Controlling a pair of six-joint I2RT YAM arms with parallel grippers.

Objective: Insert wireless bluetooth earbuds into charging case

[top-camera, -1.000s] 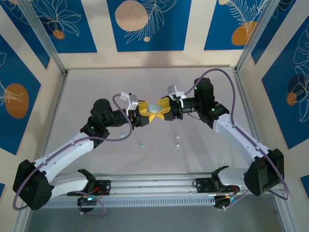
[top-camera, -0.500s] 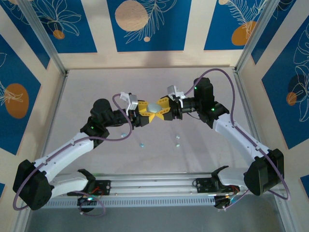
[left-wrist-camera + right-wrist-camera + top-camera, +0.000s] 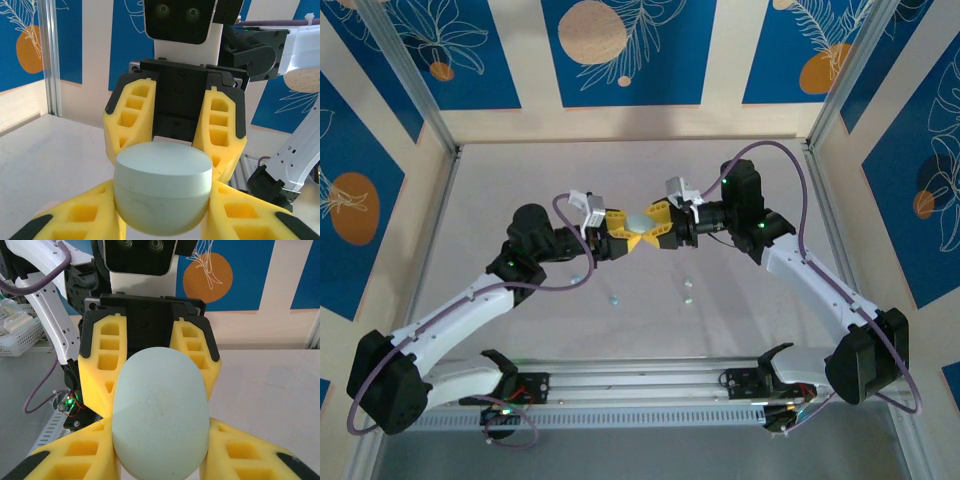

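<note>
A mint-white pebble-shaped charging case (image 3: 639, 224) hangs closed above the middle of the table, pinched from both sides. My left gripper (image 3: 623, 240) is shut on it from the left, and my right gripper (image 3: 657, 229) is shut on it from the right. In the left wrist view the case (image 3: 162, 187) sits between my yellow fingers (image 3: 82, 217), its lid seam level. In the right wrist view the case (image 3: 160, 412) stands on end between my fingers (image 3: 247, 452). Tiny earbuds lie on the table below: two pale blue ones (image 3: 614, 299) and two pale ones (image 3: 689, 284) (image 3: 689, 299).
An aluminium rail (image 3: 640, 375) with both arm bases runs along the near edge. Metal frame posts (image 3: 420, 100) and patterned blue walls close in the table (image 3: 520, 170) on three sides. A white basket (image 3: 20, 327) sits beyond the rail.
</note>
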